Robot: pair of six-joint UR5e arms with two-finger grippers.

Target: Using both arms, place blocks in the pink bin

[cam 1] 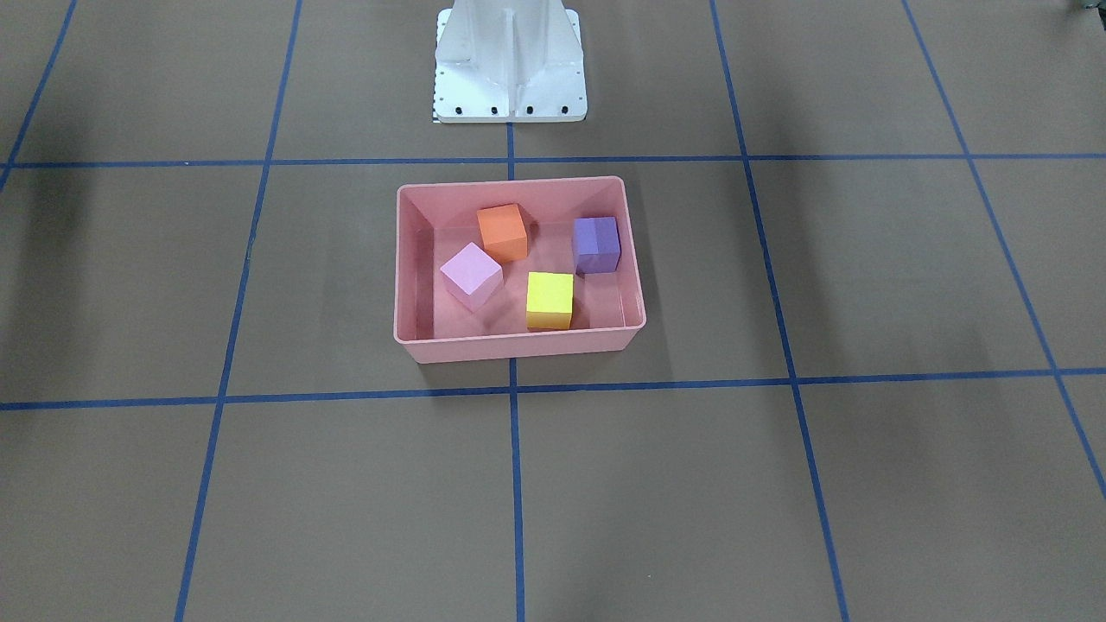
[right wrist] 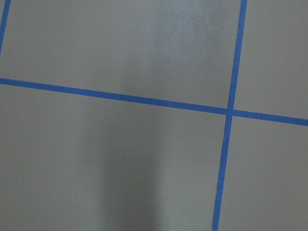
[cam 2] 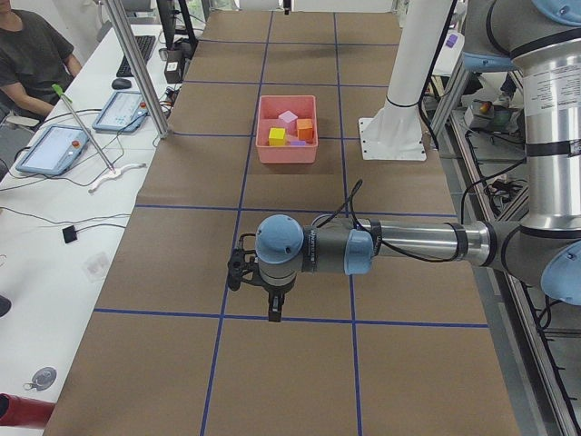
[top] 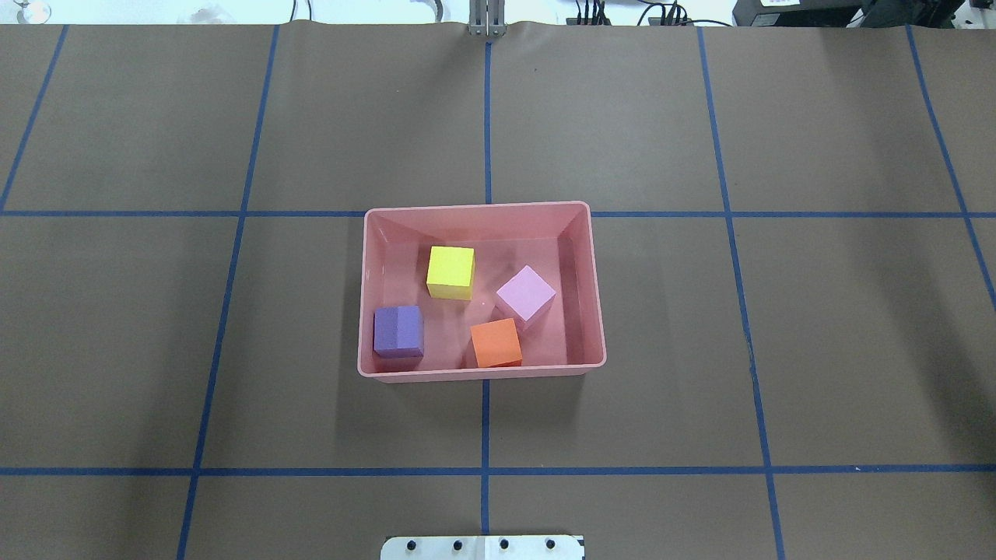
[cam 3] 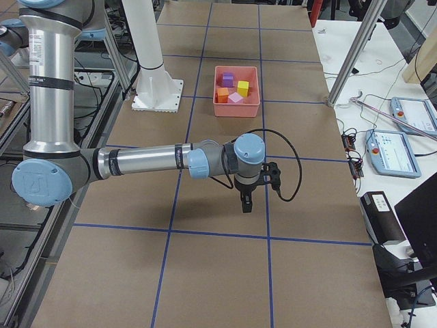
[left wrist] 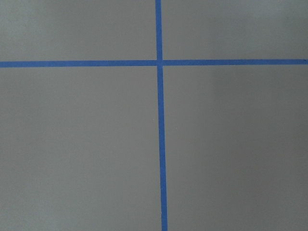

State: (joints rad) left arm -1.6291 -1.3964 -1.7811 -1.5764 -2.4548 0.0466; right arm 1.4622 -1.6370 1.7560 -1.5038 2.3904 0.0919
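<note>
The pink bin (cam 1: 518, 344) sits on the table's middle and holds all four blocks: orange (cam 1: 502, 231), light pink (cam 1: 471, 275), yellow (cam 1: 549, 299) and purple (cam 1: 596, 244). From overhead, the bin (top: 475, 376) shows yellow (top: 450, 271), light pink (top: 526, 293), orange (top: 496, 342) and purple (top: 398, 330). My left gripper (cam 2: 272, 309) shows only in the exterior left view, pointing down over the table far from the bin (cam 2: 287, 153). My right gripper (cam 3: 246, 201) shows in the exterior right view and at the top edge of the exterior left view, also far from the bin (cam 3: 236, 109). I cannot tell whether either is open or shut.
The white pedestal base (cam 1: 510, 69) stands just behind the bin. Blue tape lines (top: 485, 428) grid the brown table. Both wrist views show only bare table and tape. A side bench with tablets (cam 2: 54, 145) and a seated person lies beyond the table's edge.
</note>
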